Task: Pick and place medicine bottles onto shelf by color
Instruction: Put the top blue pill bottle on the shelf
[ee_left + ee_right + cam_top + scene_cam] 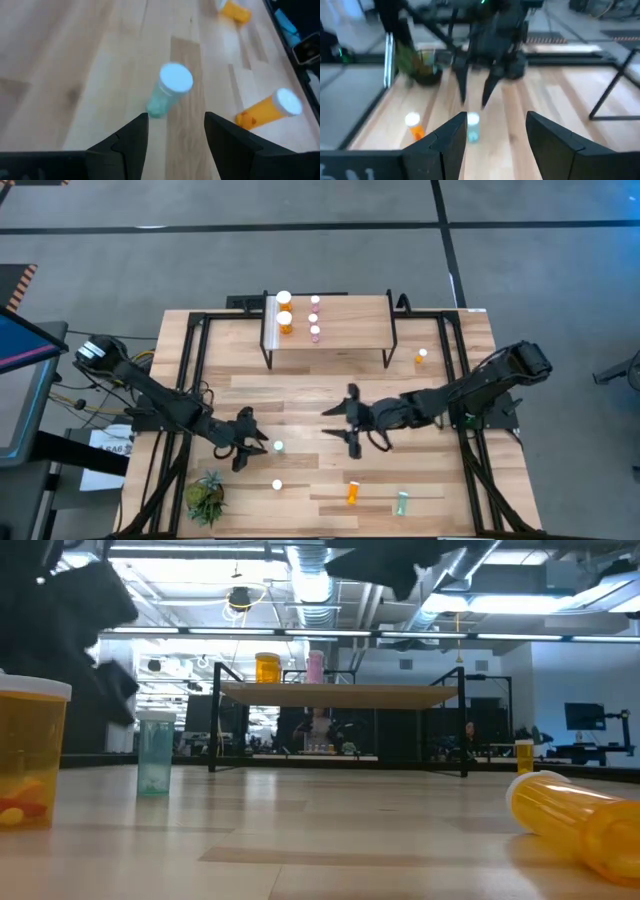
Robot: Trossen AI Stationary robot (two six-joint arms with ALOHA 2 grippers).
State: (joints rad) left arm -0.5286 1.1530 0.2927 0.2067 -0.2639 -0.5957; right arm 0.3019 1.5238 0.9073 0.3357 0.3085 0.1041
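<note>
A pale green bottle (pixel 278 447) with a white cap stands upright on the table; it also shows in the left wrist view (pixel 167 92). My left gripper (pixel 255 442) is open just to its left, and its fingers (pixel 135 135) stop short of the bottle. My right gripper (pixel 340 425) is open and empty above the table's middle, pointing toward the left arm. The shelf (pixel 345 308) stands at the far edge on black legs. It carries two orange bottles (pixel 285 320) and three pink bottles (pixel 315 318), all upright.
An upright orange bottle (pixel 277 485), a lying orange bottle (pixel 352 493) and a lying green bottle (pixel 402 502) are near the front edge. A small orange bottle (pixel 421 357) stands right of the shelf. A potted plant (pixel 207 498) sits at the front left.
</note>
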